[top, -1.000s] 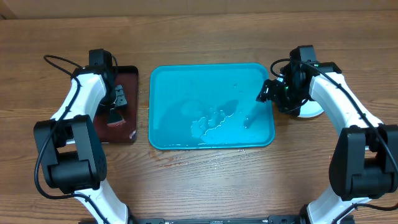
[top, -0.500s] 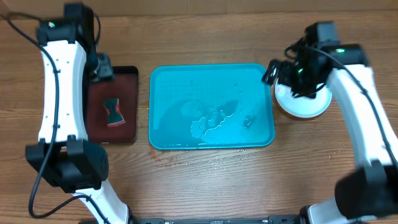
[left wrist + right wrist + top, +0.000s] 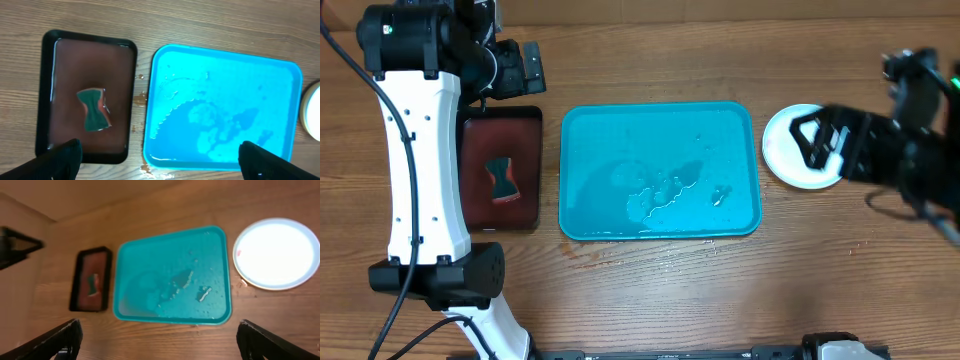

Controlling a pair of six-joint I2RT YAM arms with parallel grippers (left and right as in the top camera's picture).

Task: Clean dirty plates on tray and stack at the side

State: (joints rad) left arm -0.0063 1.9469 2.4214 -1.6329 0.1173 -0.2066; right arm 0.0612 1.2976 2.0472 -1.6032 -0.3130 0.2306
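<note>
Overhead, wet turquoise tray (image 3: pixel 600 140), white plate (image 3: pixel 782 150) beside, left end effector (image 3: pixel 160 155) and right end effector (image 3: pixel 160 332) both apart.

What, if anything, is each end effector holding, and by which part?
Nothing is held: the left end effector and right end effector are both open and empty.

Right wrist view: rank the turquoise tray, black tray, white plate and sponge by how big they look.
1. turquoise tray, clearly the largest
2. white plate
3. black tray, narrower than the plate
4. sponge, by far the smallest
</note>
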